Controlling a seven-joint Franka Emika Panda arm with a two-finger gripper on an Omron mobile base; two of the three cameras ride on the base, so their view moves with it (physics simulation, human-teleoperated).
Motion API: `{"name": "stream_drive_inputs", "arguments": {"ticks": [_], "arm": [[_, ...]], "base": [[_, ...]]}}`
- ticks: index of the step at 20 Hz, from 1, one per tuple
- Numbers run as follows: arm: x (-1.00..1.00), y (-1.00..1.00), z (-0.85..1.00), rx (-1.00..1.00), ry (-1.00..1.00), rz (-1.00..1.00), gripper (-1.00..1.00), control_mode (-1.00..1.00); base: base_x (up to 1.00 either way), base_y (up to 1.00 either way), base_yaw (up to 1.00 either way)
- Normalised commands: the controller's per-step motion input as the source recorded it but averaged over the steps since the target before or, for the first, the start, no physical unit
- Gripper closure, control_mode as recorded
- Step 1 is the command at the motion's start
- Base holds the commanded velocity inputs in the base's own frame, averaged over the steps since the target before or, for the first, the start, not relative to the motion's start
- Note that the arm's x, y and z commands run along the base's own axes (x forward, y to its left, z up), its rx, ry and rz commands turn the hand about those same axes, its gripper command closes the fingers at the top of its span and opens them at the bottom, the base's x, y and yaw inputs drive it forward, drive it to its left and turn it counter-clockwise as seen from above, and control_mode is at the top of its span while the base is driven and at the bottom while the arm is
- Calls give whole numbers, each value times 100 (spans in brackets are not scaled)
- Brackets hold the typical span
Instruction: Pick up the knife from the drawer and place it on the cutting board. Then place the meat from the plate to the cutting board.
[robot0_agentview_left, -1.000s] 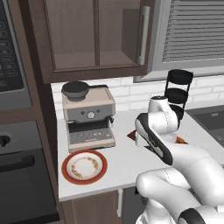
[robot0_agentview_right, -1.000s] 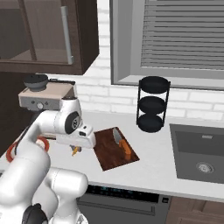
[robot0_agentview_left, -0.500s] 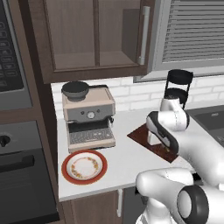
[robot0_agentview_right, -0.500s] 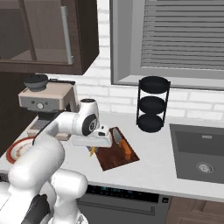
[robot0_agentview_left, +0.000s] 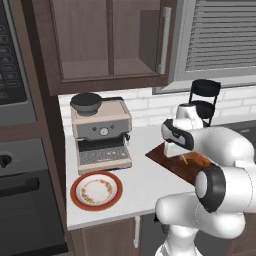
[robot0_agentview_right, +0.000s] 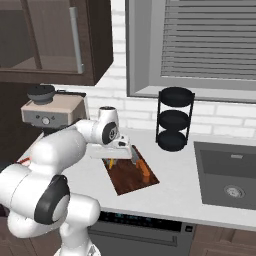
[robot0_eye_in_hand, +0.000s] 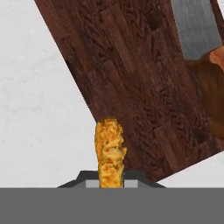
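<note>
i've swung arm from plate (robot0_agentview_left: 96, 190) side to cutting board (robot0_agentview_right: 131, 176); pincer (robot0_eye_in_hand: 110, 181) pinching meat (robot0_eye_in_hand: 110, 151) above board's edge; knife (robot0_agentview_right: 140, 163) already there; release remains.

Arm over board (robot0_agentview_left: 172, 161), plate (robot0_agentview_left: 96, 190) on counter (robot0_agentview_left: 145, 185) front left.
Espresso machine (robot0_agentview_left: 100, 132) stands at back left of white counter, plate with red-orange rim just in front of it, speckled cream centre. Dark wooden board lies right of machine, partly hidden by the white arm; the hand (robot0_agentview_left: 177, 148) hangs over its near-left part with a thin orange strip, the meat (robot0_agentview_left: 184, 159), sticking down below it, just above the board surface. Black tiered rack (robot0_agentview_left: 204, 98) behind arm by brick wall. Dark cabinet (robot0_agentview_left: 107, 42) above, oven (robot0_agentview_left: 27, 195) at left, blinds (robot0_agentview_left: 222, 37) top right.
</note>
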Motion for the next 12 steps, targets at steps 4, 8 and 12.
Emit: {"name": "stream_drive_inputs", "arguments": {"ticks": [4,8,12], "arm": [[4,-16,-31,0,0,5,100,-100],[0,-9,-24,0,0,7,100,-100],[2,0,-38,0,0,7,100,-100]], "base": [[0,0,0],[0,0,0],[0,0,0]]}}
